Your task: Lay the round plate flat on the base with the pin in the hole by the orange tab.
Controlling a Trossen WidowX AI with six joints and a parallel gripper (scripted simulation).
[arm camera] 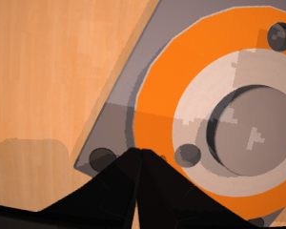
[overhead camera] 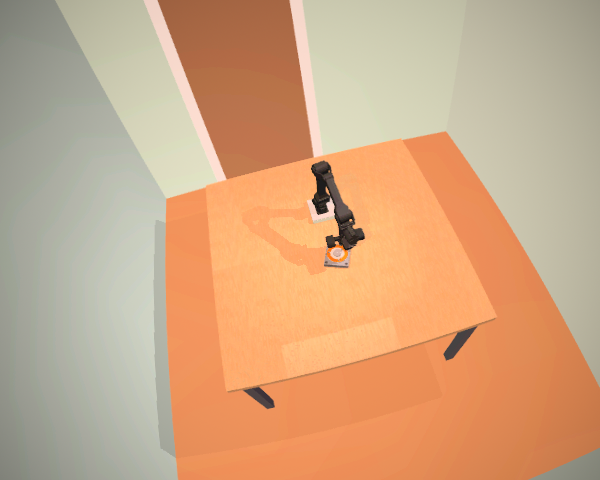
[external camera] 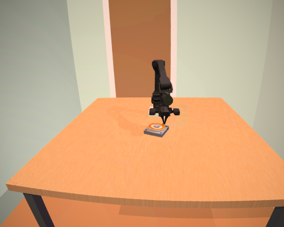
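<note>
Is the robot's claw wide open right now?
No, the gripper has its jaws shut together into one point near the round plate's orange edge.
</note>
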